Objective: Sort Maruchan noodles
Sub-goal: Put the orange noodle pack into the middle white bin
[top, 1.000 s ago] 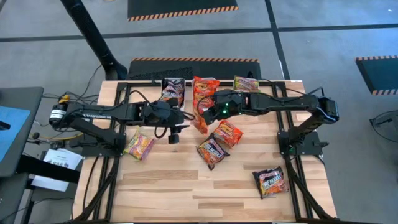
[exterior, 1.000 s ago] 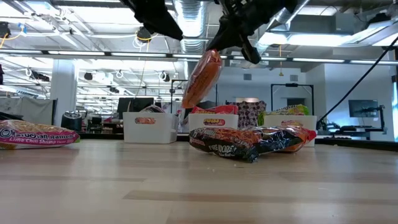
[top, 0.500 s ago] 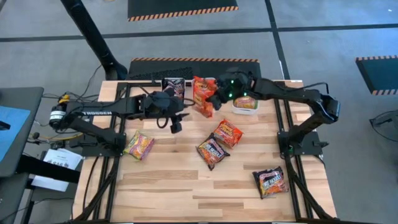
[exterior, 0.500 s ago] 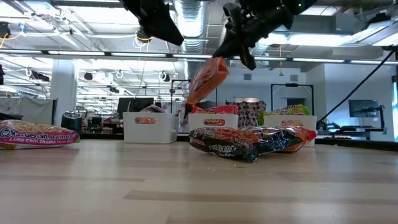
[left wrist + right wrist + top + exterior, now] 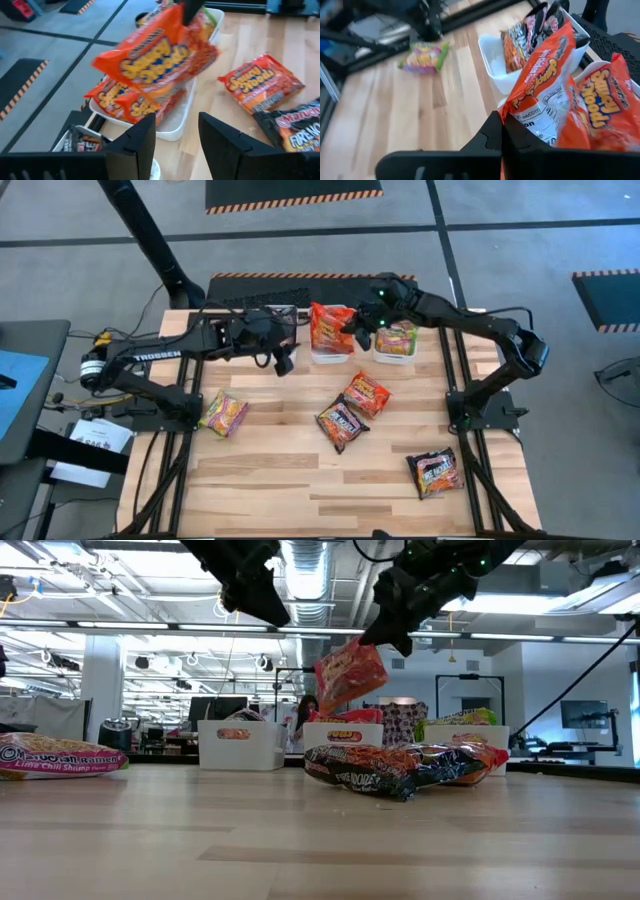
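An orange Maruchan packet (image 5: 328, 327) hangs from my shut right gripper (image 5: 353, 337) above the middle white bin (image 5: 331, 360), which holds more orange packets (image 5: 131, 102). In the low view the held packet (image 5: 350, 674) is tilted in the air. My left gripper (image 5: 283, 364) is open and holds nothing, hovering beside the left bin (image 5: 262, 313) of dark packets; its fingers (image 5: 145, 141) frame the middle bin. Lying flat on the table are a lime-green packet (image 5: 223, 413), an orange one (image 5: 367, 392) and two dark ones (image 5: 341, 423) (image 5: 436, 472). My right gripper pinches the orange packet between its two fingers at one crimped edge (image 5: 512, 116), coming slanting down from the table's right. The packet is lifted clear and hangs tilted below the fingers (image 5: 392, 630), over the middle bin.
A third white bin (image 5: 397, 345) at the right holds green packets. All three bins stand in a row along the far edge. Bare wood (image 5: 300, 480) lies toward the near edge. The arms' frames run along both table sides.
My right gripper has carried the orange packet from over the table's middle toward the far edge, until it hangs above the middle bin; the packet has swung round and shows its face now. My left gripper has drawn back toward the far edge, still open.
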